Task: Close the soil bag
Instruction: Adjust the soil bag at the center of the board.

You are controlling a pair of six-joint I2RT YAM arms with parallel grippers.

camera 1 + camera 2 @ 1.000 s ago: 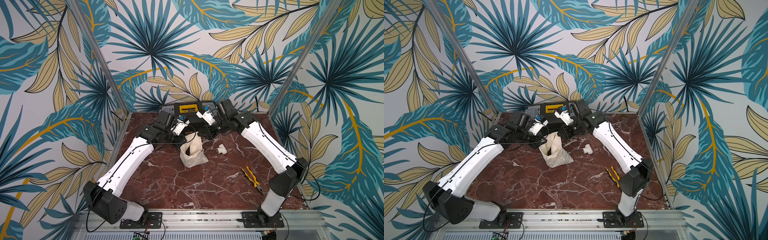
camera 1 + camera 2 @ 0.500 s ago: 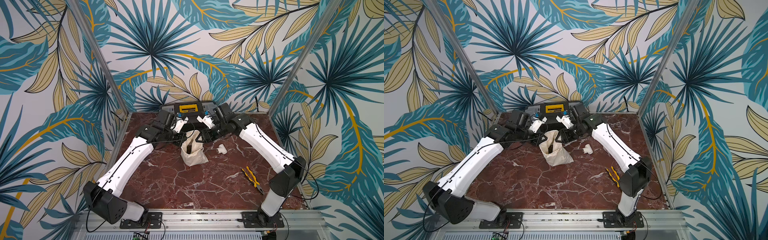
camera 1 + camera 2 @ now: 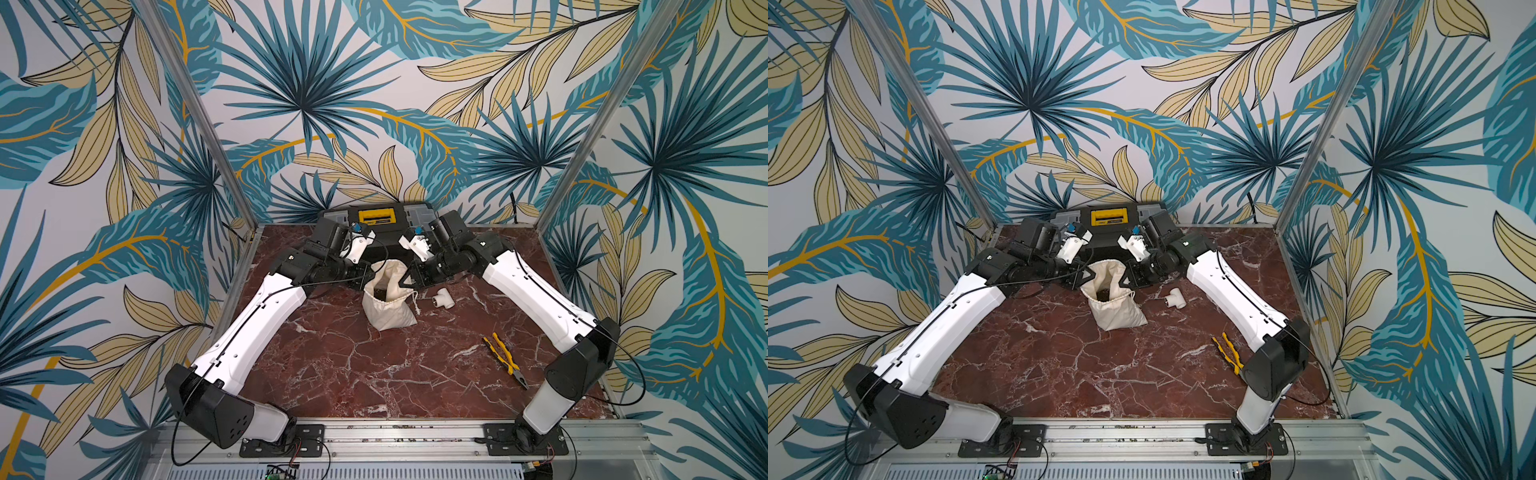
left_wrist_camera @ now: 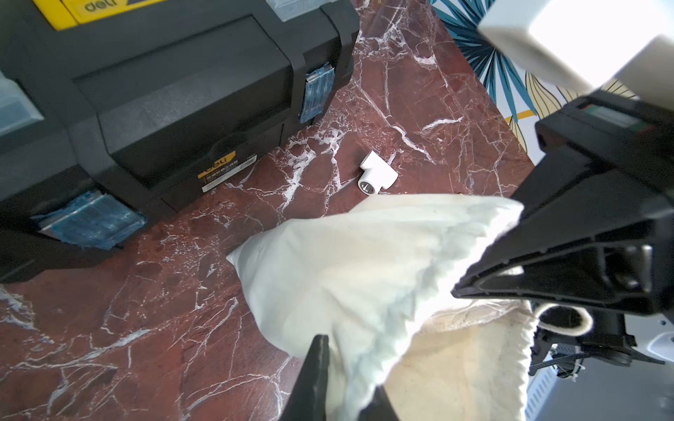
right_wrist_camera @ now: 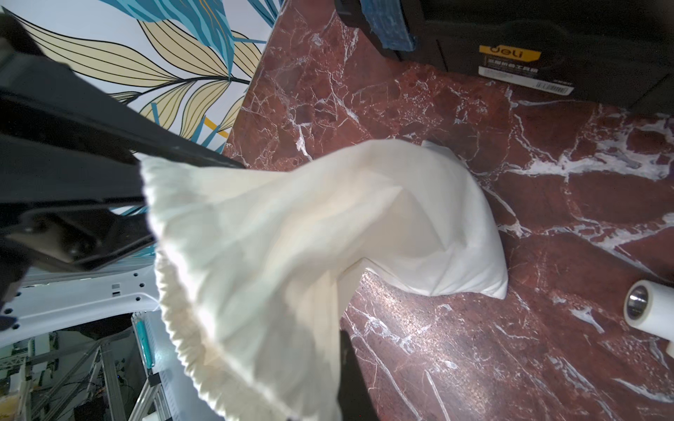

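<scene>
A red marble bench (image 3: 374,374) carries everything, with a metal rail along its near edge. Nearest on it lie yellow pliers (image 3: 505,359), well apart from the work. Further in, mid-bench, sits the bag (image 3: 390,309), its mouth gaping and dark soil showing inside. The left hand (image 3: 368,272) is clenched on the rim cloth at one side, and the right hand (image 3: 405,280) pinches the rim opposite (each wrist view shows cloth caught between the fingers). The cords (image 3: 413,301) hang loose down the bag's side, in neither hand.

That is the worry: a pull on cloth alone would likely spread the mouth, not gather it. A thin pinch may slip, and a lift could tip the bag and spill soil. The white fitting (image 3: 442,298) lies just beside the bag, near the right hand, and a sweep there could knock it. Behind the hands a black toolbox (image 3: 376,216) stands against the back wall, leaving little room to draw away. Leaf-patterned walls close in three sides.
</scene>
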